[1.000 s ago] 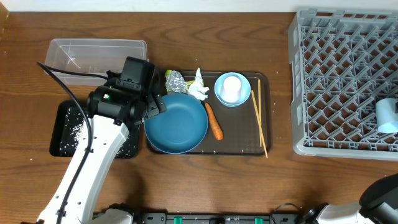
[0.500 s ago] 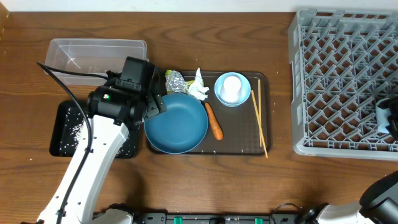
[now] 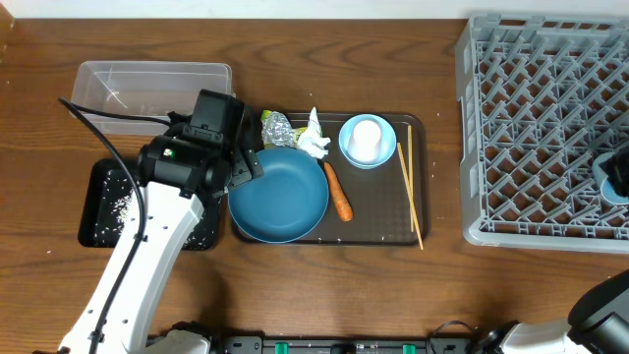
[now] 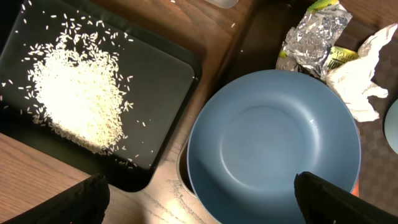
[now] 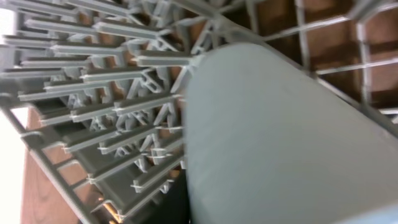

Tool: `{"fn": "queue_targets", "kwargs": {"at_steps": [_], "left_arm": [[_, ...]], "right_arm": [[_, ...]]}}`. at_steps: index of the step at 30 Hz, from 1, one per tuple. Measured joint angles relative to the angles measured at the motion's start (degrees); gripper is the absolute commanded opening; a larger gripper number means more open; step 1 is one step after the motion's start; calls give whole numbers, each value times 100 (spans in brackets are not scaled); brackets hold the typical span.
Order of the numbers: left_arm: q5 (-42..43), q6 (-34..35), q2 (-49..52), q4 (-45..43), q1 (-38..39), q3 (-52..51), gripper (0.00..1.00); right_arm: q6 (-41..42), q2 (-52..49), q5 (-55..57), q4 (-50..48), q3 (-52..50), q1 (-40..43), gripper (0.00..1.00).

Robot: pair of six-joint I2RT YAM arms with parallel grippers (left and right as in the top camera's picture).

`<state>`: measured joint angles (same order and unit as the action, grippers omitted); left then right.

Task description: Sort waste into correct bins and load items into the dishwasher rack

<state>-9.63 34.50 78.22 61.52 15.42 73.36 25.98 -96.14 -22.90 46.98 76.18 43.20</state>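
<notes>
My left gripper [image 3: 246,165] [image 4: 199,202] hangs open over the left rim of the dark blue plate [image 3: 280,197] [image 4: 273,143], with nothing between its fingers. Behind the plate lie the foil ball [image 3: 277,128] [image 4: 314,37], the white tissue [image 3: 314,145] [image 4: 360,81] and the yellow-green wrapper [image 3: 314,120]. The carrot [image 3: 337,192], light blue bowl [image 3: 368,141] and chopsticks [image 3: 410,197] lie to its right. Rice [image 4: 81,99] is heaped in the black tray [image 3: 103,202]. The cup [image 3: 617,190] [image 5: 280,137] lies in the grey rack [image 3: 531,118] [image 5: 93,93]. My right gripper [image 3: 617,162] is a dark shape over it, jaws hidden.
The clear tub [image 3: 152,84] stands behind the black tray at the far left. The brown serving tray [image 3: 378,211] holds the plate, bowl, chopsticks and waste. Bare wood lies between that tray and the rack.
My right gripper has come in from the right edge and now covers the upper part of the cup in the rack. The left arm has not moved.
</notes>
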Motion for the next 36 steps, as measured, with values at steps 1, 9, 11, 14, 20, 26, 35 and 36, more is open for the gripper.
{"fn": "queue_targets", "kwargs": {"at_steps": [1, 9, 11, 14, 20, 26, 35, 36], "left_arm": [[-2, 2, 0, -2, 0, 0, 98], [-2, 2, 0, 0, 0, 0, 98], [0, 2, 2, -2, 0, 0, 98], [0, 2, 0, -2, 0, 0, 98], [-2, 2, 0, -2, 0, 0, 98], [-2, 2, 0, 0, 0, 0, 98], [-2, 2, 0, -2, 0, 0, 98], [-2, 2, 0, -2, 0, 0, 98]], "right_arm": [[-11, 2, -66, -52, 2, -4, 1], [-79, 0, -841, -568, 13, 48, 1], [-199, 0, -1309, -852, 9, 48, 1], [-505, -2, -2094, -1283, 7, 44, 1], [-1412, -2, -3274, -1460, 7, -144, 1], [-2194, -258, -4057, -1475, 7, -575, 1], [-2549, -1217, -4756, -2063, -7, -1163, 1], [-2562, -1294, -4883, -2159, -7, -1163, 1]]}}
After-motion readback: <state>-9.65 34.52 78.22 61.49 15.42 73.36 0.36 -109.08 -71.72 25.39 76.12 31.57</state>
